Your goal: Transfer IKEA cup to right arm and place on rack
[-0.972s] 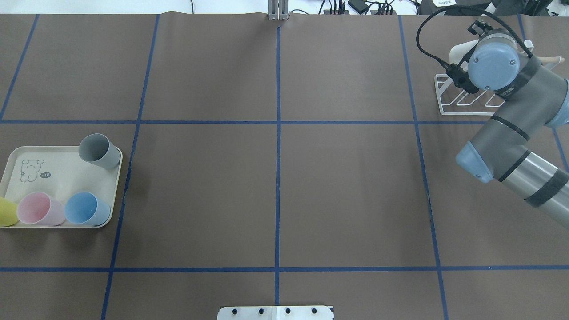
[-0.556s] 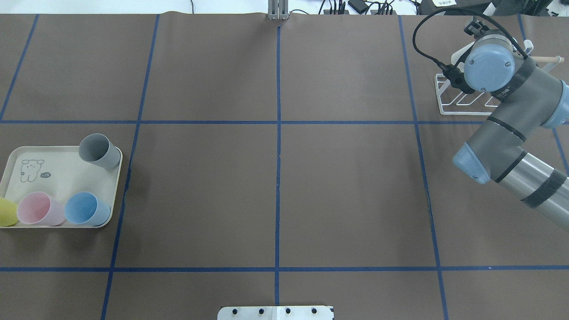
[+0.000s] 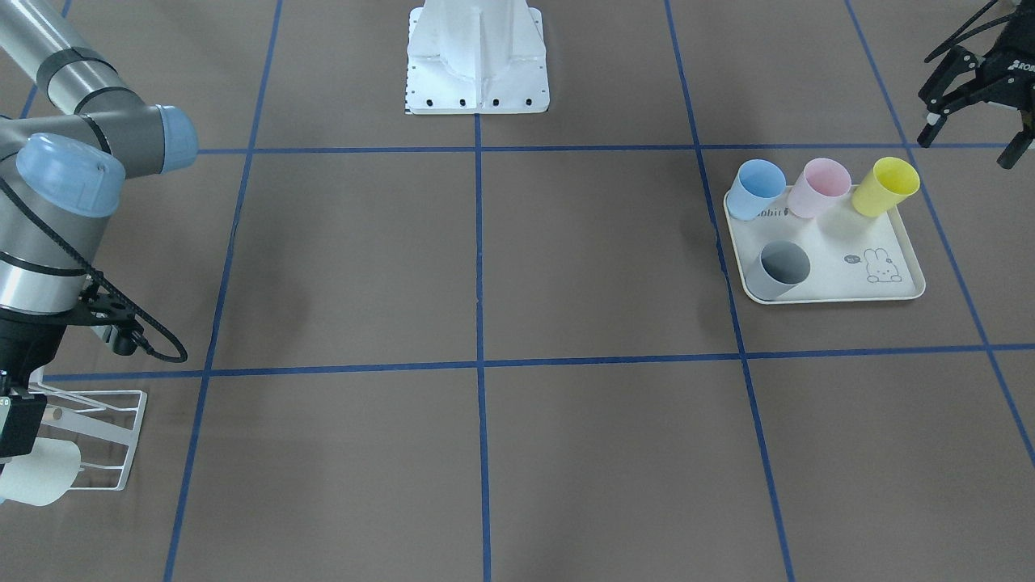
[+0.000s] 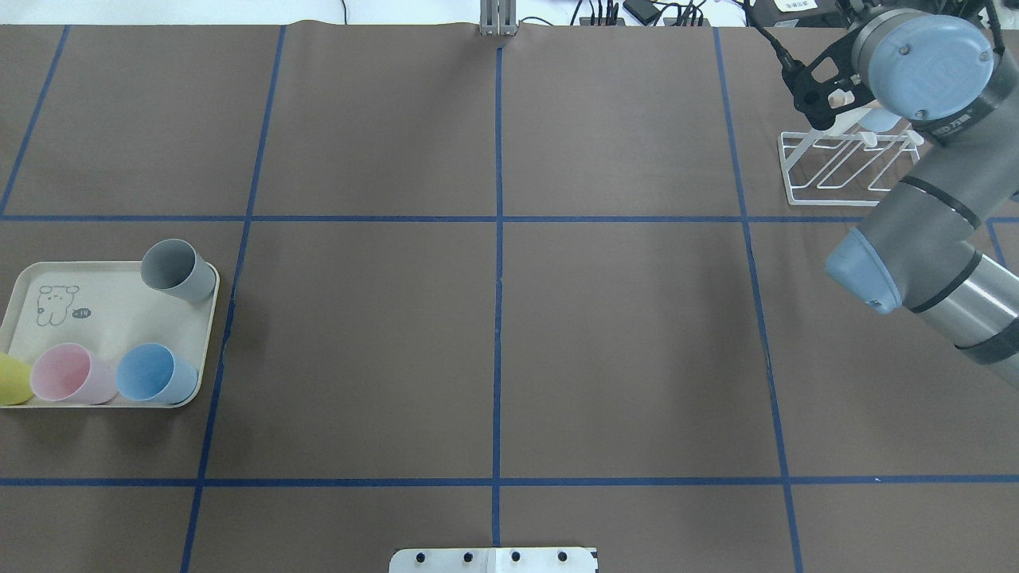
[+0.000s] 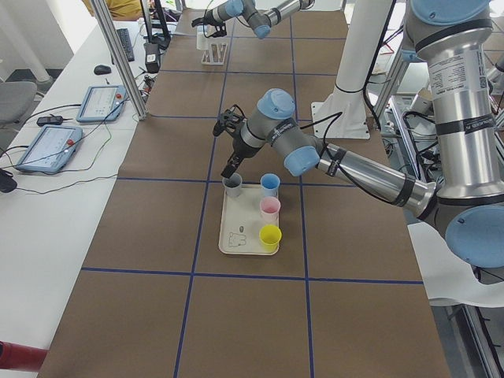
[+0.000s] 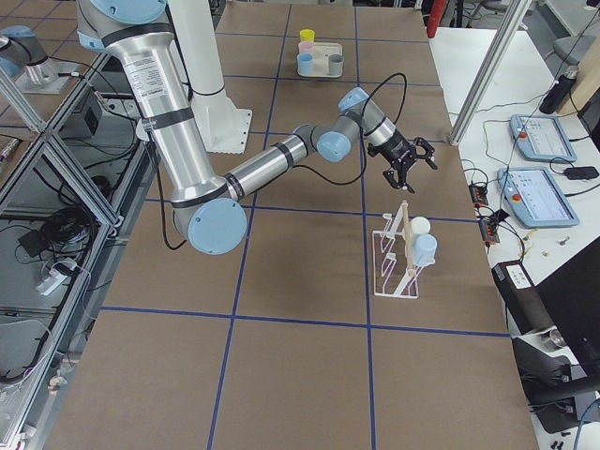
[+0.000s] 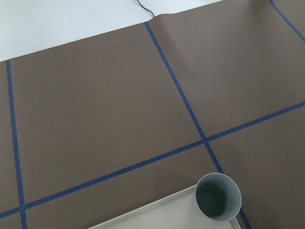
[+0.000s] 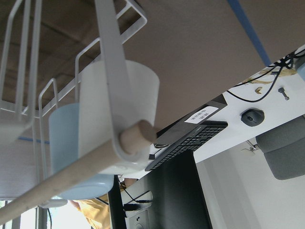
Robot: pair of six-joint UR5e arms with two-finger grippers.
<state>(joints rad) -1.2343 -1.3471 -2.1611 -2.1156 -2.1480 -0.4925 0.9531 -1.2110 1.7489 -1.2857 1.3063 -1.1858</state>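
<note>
Brown paper with blue tape lines covers the table. At its far right stands the rack. The white cup sits tipped on a slanted prong there, with its bottom up and out and its mouth down toward the wire base. A light blue cup hangs just beside it. The right arm stretches out long over the table. The right gripper hangs apart from the rack, fingers spread wide, holding nothing. The left gripper is spread wide too, over the grey cup on the tray.
</note>
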